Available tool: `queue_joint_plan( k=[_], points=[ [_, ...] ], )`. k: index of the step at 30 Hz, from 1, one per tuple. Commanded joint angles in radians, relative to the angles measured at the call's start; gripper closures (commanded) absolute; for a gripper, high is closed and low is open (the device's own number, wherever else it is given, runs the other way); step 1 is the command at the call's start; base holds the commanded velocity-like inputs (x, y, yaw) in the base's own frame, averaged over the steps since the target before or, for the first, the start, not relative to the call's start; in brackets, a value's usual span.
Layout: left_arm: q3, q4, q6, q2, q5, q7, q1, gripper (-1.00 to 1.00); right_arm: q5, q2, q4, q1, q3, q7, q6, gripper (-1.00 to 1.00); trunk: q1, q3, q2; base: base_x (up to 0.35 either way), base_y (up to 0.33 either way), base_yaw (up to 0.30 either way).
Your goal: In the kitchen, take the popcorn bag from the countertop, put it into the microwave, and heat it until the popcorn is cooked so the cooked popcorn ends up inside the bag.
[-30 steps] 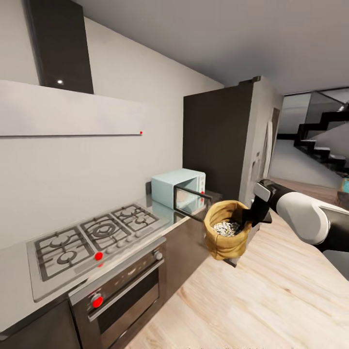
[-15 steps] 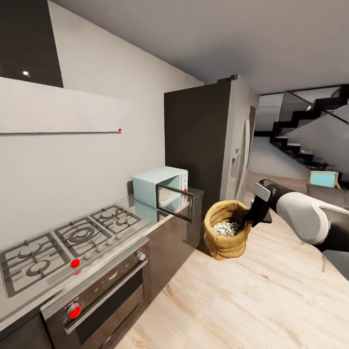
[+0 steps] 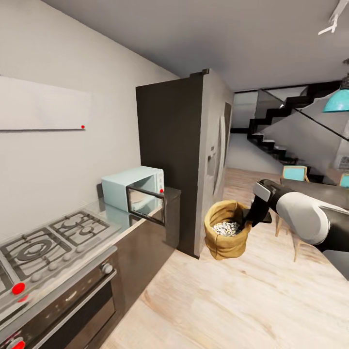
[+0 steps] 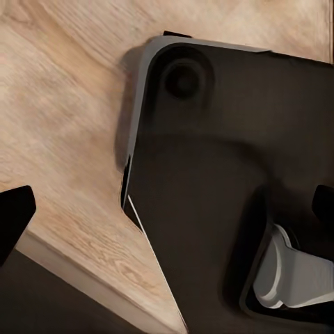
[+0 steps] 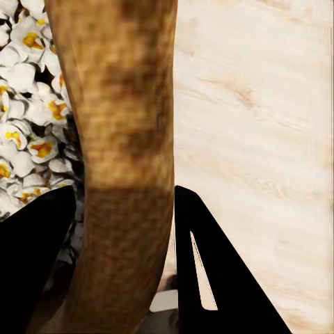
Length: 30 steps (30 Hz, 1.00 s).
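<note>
Right pincer (image 3: pixel 250 220): your black two-fingered pincer is pinching the thick rolled rim of the mustard-tan cloth sack (image 3: pixel 224 238); in the right wrist view one dark finger (image 5: pixel 35 257) sits inside the rim and the other outside it, rim wall (image 5: pixel 125 160) between them.
Sack: it hangs from your pincer in mid-air above the pale wooden plank floor (image 3: pixel 252 300), upright, mouth open.
Contents: a heap of small whitish kernels with yellow centres (image 5: pixel 28 132) lies inside the sack, just beside your inner finger.
Microwave: the boxy pale mint-blue microwave (image 3: pixel 132 189) stands well to the left of your pincer on the glossy grey steel worktop (image 3: pixel 114 220), its dark glass door (image 3: pixel 145 203) swung open towards you.
Left pincer: you see only dark finger tips at the edges of the left wrist view, over a dark robot base panel (image 4: pixel 229 181); spread or pressed together, you cannot tell.
</note>
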Motion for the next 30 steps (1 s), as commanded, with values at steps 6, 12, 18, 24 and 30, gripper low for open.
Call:
queue_joint_plan(
  k=[6, 12, 18, 24, 30],
  points=[
    [0.004, -0.001, -0.002, 0.0, 0.0, 0.0, 0.001, -1.0, 0.001, 0.0, 0.002, 0.0, -0.009, -0.007, 0.0, 1.0, 0.0, -0.008, 0.0, 0.149, -0.277, -0.201],
    [0.004, -0.001, -0.002, 0.0, 0.0, 0.0, 0.001, -1.0, 0.001, 0.0, 0.002, -0.001, -0.009, -0.007, 0.0, 1.0, 0.0, -0.016, 0.0, 0.139, -0.285, -0.166],
    [0.003, -0.001, -0.002, 0.0, 0.0, 0.0, 0.001, -1.0, 0.001, 0.0, 0.002, 0.0, -0.009, -0.007, 0.0, 1.0, 0.0, -0.02, 0.0, 0.138, -0.285, -0.041],
    [0.003, -0.001, -0.002, 0.0, 0.0, 0.0, 0.001, -1.0, 0.001, 0.0, 0.002, 0.0, -0.009, -0.007, 0.0, 1.0, 0.0, -0.021, 0.0, 0.132, -0.285, 0.12],
    [0.003, -0.001, -0.002, 0.0, 0.0, 0.0, 0.001, -1.0, 0.001, 0.0, 0.002, -0.001, -0.009, -0.007, 0.0, 1.0, 0.0, -0.021, 0.0, 0.123, -0.286, 0.257]
  ],
)
